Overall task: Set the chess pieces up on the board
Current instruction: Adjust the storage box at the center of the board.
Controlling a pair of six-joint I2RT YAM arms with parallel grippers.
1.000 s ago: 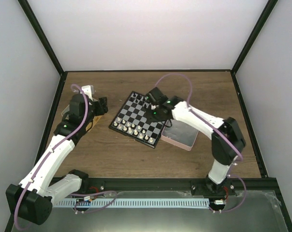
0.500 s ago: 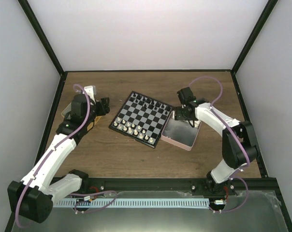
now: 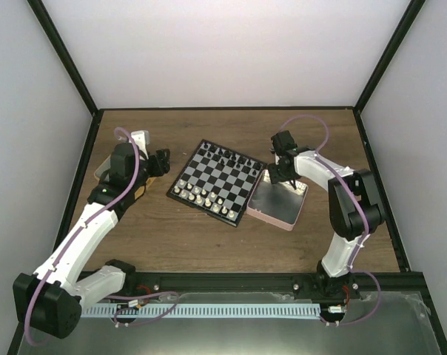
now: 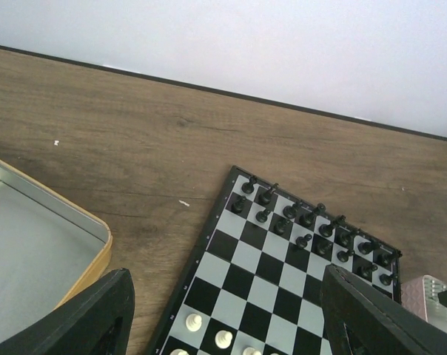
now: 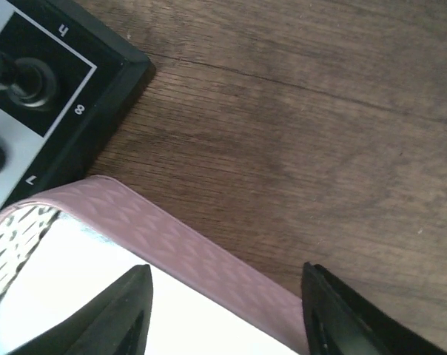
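The board (image 3: 214,182) lies mid-table, turned at an angle. Black chess pieces (image 3: 231,156) line its far edge and cream-white ones (image 3: 200,197) its near edge. My right gripper (image 3: 282,176) hangs open over the far edge of the pink tray, just right of the board. In the right wrist view its fingers (image 5: 225,270) straddle the tray rim (image 5: 186,244) with nothing between them, and the board corner (image 5: 75,96) with a black piece (image 5: 24,78) shows at upper left. My left gripper (image 3: 162,162) stands open left of the board, empty (image 4: 227,272), looking over the board (image 4: 283,274).
A pink tray (image 3: 275,219) with a shiny inside sits against the board's right side. A yellow-sided tin (image 4: 31,251) lies left of the board, under my left arm (image 3: 100,171). Black frame rails edge the table.
My right gripper left the board's far row and swung right, over the pink tray's far edge, opening on the way. The left arm has hardly moved.
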